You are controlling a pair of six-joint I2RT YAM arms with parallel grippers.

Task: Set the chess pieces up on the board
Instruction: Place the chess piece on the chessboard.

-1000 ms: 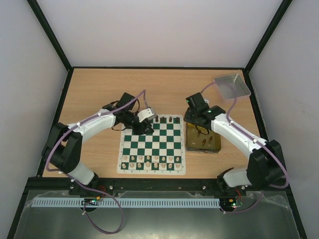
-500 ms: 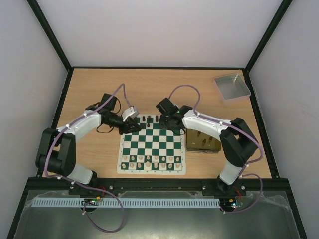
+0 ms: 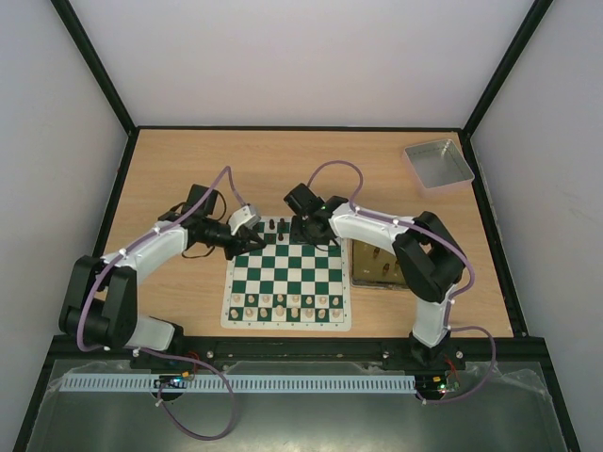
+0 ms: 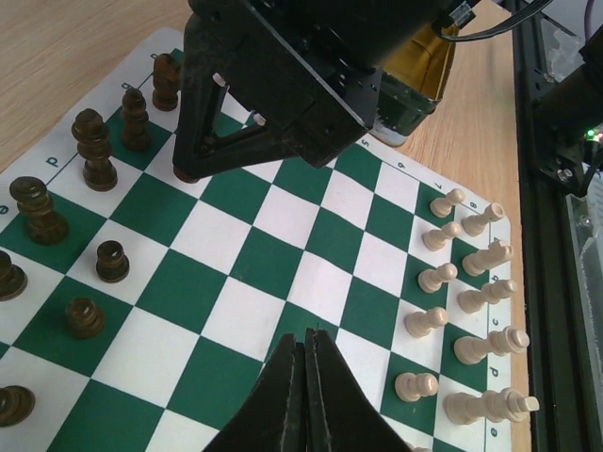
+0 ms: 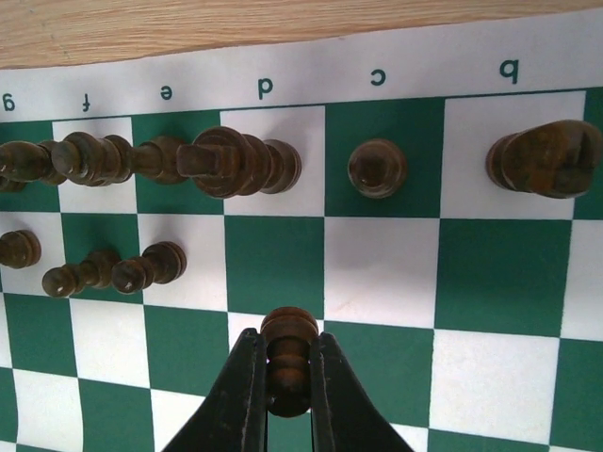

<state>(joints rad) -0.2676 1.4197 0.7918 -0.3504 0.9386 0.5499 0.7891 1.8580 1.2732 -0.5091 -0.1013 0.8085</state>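
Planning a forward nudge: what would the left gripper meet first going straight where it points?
Probably the right gripper, black, low over the green-and-white chessboard mat; bare squares lie between. Depth is unclear: the left gripper might touch the mat first.

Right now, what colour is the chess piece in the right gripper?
Dark brown; the right gripper is shut on that chess piece, clearest in the right wrist view.

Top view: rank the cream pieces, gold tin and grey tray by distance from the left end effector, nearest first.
1. Cream pieces, near edge of the board.
2. Gold tin, right of the board.
3. Grey tray, far right corner.
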